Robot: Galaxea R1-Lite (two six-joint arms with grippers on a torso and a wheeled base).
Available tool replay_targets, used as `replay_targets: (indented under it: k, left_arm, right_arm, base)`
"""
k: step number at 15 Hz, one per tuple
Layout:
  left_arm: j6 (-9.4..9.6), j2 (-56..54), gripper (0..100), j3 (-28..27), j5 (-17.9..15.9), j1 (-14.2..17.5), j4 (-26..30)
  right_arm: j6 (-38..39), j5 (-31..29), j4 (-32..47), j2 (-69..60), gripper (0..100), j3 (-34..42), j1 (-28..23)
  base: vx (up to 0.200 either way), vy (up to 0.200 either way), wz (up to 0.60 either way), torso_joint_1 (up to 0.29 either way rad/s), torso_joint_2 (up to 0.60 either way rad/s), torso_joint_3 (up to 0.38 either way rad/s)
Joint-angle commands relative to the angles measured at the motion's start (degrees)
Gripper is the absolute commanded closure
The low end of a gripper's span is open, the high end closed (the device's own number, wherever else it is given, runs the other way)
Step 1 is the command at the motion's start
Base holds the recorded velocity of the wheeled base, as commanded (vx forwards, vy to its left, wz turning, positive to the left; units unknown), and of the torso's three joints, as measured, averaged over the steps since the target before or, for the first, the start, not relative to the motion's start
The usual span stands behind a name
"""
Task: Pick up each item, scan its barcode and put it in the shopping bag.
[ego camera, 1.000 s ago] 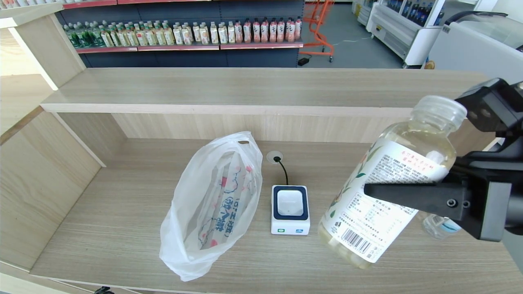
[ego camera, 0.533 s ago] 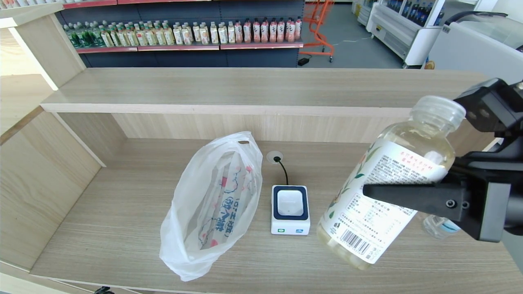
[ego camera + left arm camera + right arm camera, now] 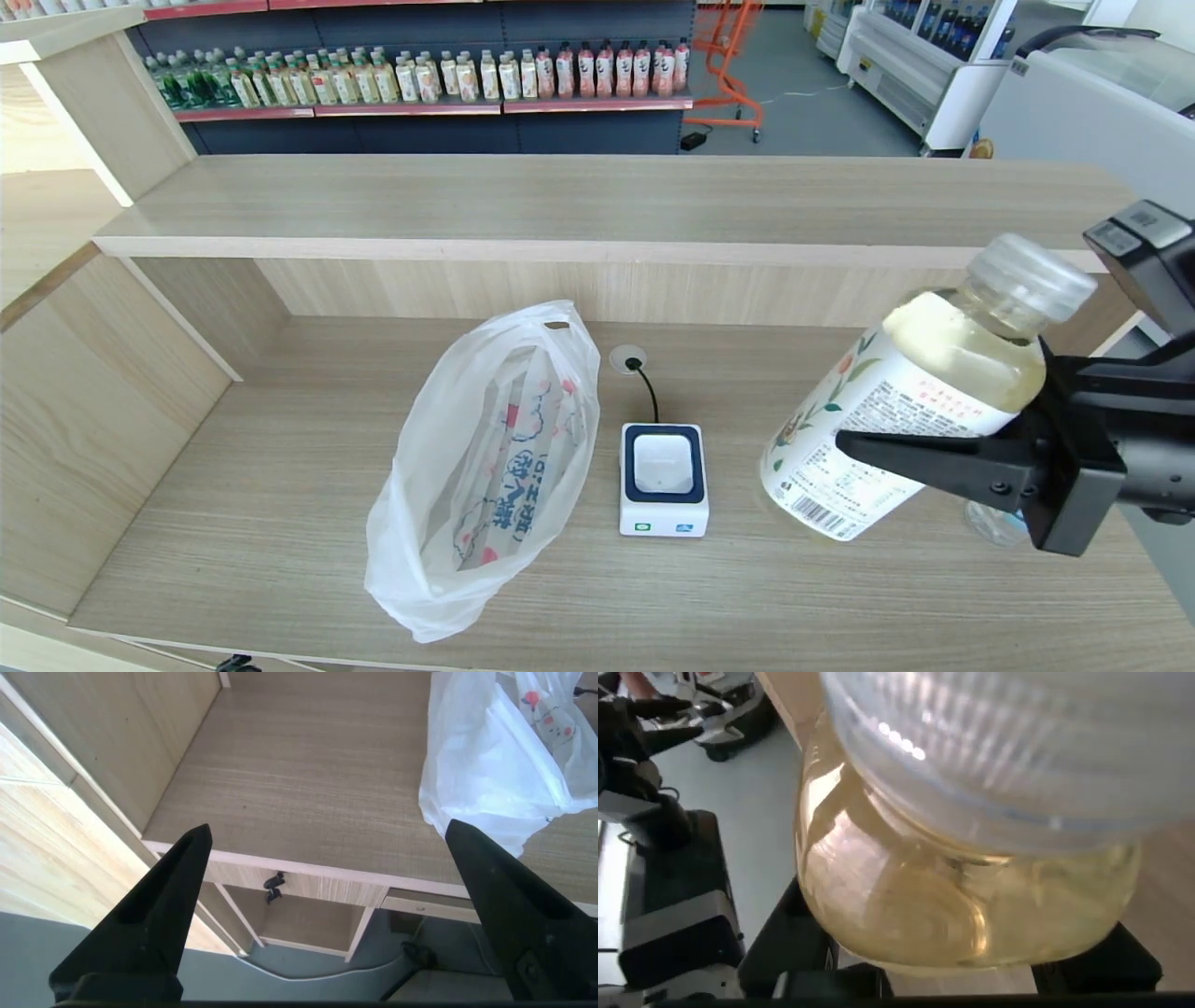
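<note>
The head camera is looking down across the bench (image 3: 280, 523). The left wrist camera is sharing its near edge and shopping bag (image 3: 486, 765). The right wrist camera is crowding the bottle (image 3: 971, 905).

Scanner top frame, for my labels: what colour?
Dark blue, on the white scanner; head view shows it best.

LIGHT: bright and even from overhead, so you see the counter (image 3: 280, 541) plainly | SHADOWS: soft, faint under the bag (image 3: 485, 448) and below the ledge (image 3: 597, 201) | GLARE: white streaks across the cap ridges of the bottle (image 3: 971, 896) (right wrist view), left wood panel washed pale in the left wrist view | EDGES: head view stretches toward its corners
</note>
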Motion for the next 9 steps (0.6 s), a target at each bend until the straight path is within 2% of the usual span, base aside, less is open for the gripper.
replay_targets:
  k: [1,2,3,5,9]
  left_arm:
    - [0.02,0.1,0,0.0,0.0,0.0,0.0]
    - [0.02,0.1,0,0.0,0.0,0.0,0.0]
    - [0.02,0.0,0,0.0,0.0,0.0,0.0]
    - [0.02,0.1,0,0.0,0.0,0.0,0.0]
    - [0.02,0.0,0,0.0,0.0,0.0,0.0]
  right_arm:
    - [-11.4,-1.8,0.2,0.3,100,0.7,-9.0]
    - [-11.4,-1.8,0.2,0.3,100,0.7,-9.0]
    - [-25.4,-2.3,0.4,0.9,100,0.9,-13.3]
    - [-38.8,-3.8,0.3,1.4,100,1.7,-15.0]
    - [-48.6,-6.2,0.1,1.4,100,3.6,-15.1]
  base:
    - [0.000,0.000,0.00,0.000,0.00,0.000]
    - [0.000,0.000,0.00,0.000,0.00,0.000]
    - [0.000,0.000,0.00,0.000,0.00,0.000]
    - [0.000,0.000,0.00,0.000,0.00,0.000]
    - [0.000,0.000,0.00,0.000,0.00,0.000]
